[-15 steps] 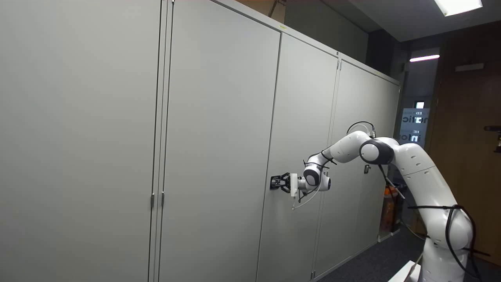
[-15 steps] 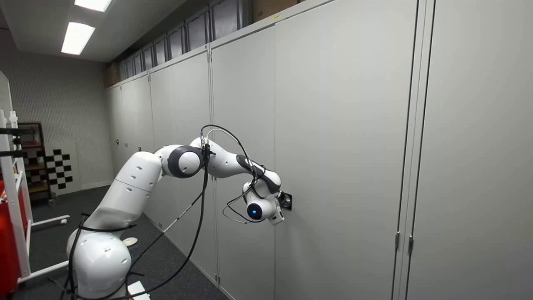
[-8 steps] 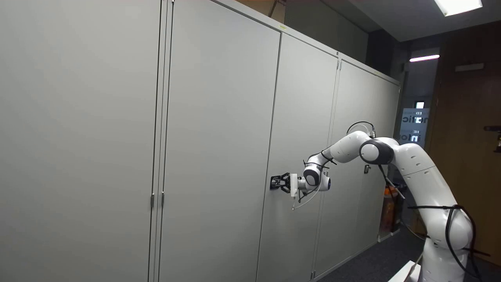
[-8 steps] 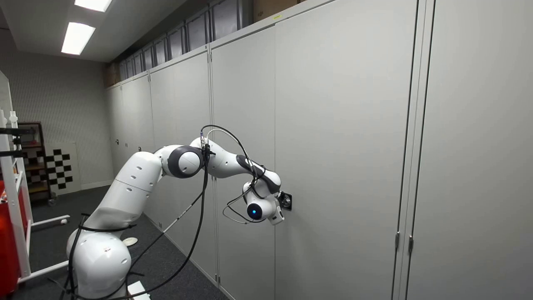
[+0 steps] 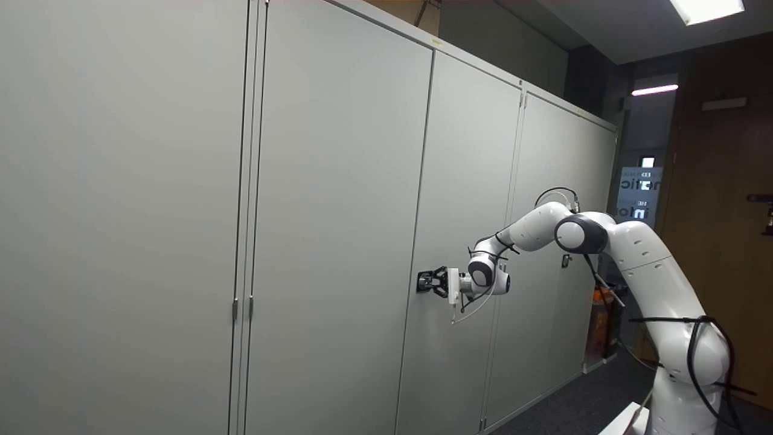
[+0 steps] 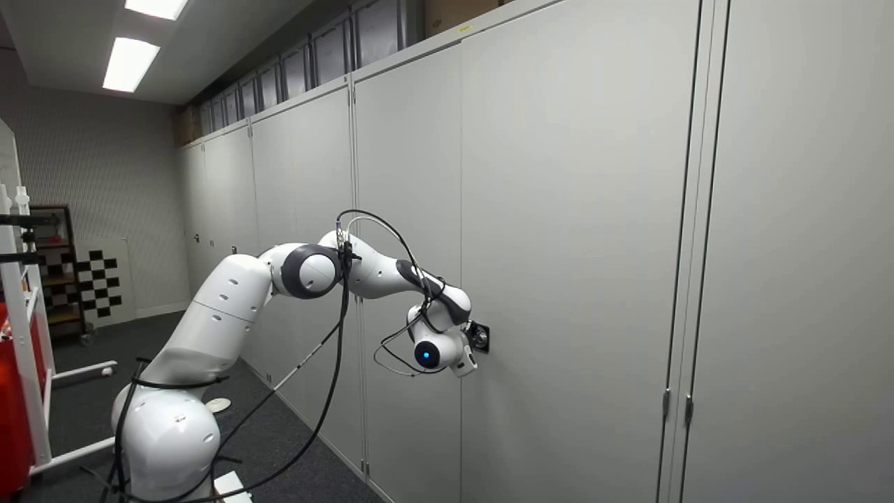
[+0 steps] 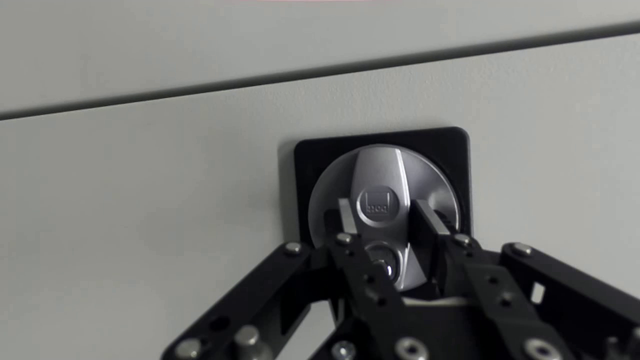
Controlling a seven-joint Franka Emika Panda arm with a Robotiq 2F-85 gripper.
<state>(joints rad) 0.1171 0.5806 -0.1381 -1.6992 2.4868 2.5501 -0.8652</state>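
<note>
In the wrist view a silvery latch handle [image 7: 378, 170] with a raised central bar sits in a round dish on a black square plate [image 7: 309, 157]. My gripper [image 7: 381, 201] straddles the bar, one finger pad against each side, and appears shut on it. A round lock [image 7: 387, 262] below is partly covered by a finger linkage. The plate is fixed to a pale grey cabinet door [image 5: 465, 181], close to the seam with the neighbouring door. In both exterior views the gripper reaches the door at the black plate [image 6: 482, 337]; in the second the arm hides much of the jaws there.
Tall cabinet doors [image 5: 338, 211] run along the whole wall. Slim handles [image 6: 689, 409] sit on doors further along. Loose black cables [image 6: 339, 370] hang from the arm. A white frame [image 6: 24, 349] beside something red [image 6: 12, 412] stands behind the arm. Grey crates [image 6: 377, 35] line the cabinet top.
</note>
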